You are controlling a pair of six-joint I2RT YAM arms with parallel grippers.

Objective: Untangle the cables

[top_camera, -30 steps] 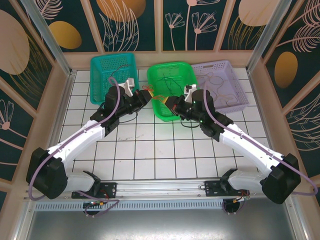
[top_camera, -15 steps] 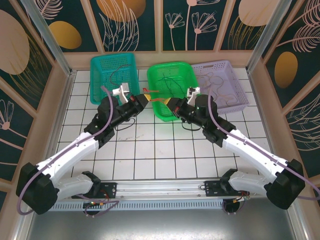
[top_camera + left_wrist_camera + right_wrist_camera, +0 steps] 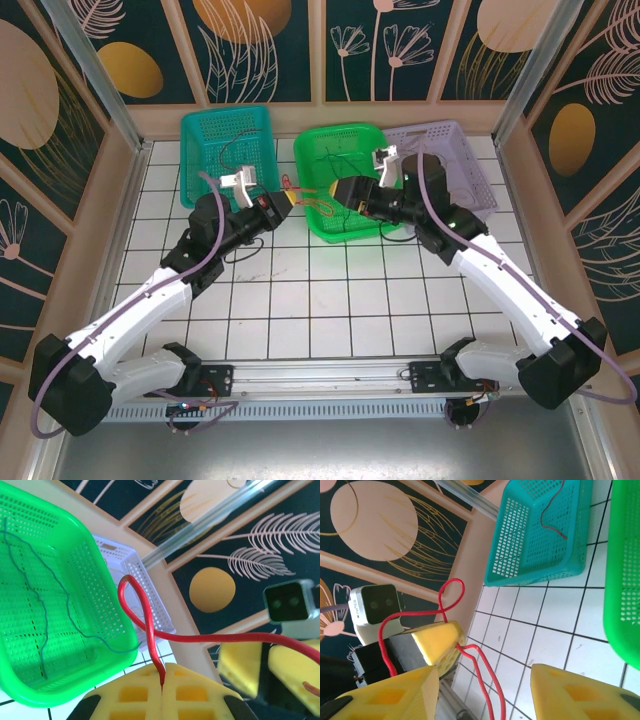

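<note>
Between the two grippers, above the white tiles:

- Red cable (image 3: 148, 630): one, in the air, held by the left gripper only and reaching toward the right, with a loop standing up from it.
- Left gripper (image 3: 162, 672): fingers pressed together, red cable pinched at the seam.
- Right gripper (image 3: 485, 690): fingers standing well apart. The red cable runs down between them, clamped by neither as far as I can see.
- Teal basket (image 3: 226, 111): a thin red wire (image 3: 554, 517) lying inside.
- Green basket (image 3: 107, 587): a green cable (image 3: 44, 615) trailing loose across the floor, one end over the rim.
- Lilac basket (image 3: 482, 175): a tan cable (image 3: 437, 168), curled.

Progress, as I judge it: some cables appear already parted and laid out by colour, so the job looks well under way. Left to do: work the loop out of the red cable and set it down, most likely in the teal basket. Whether any knot remains in the green basket I cannot tell.
</note>
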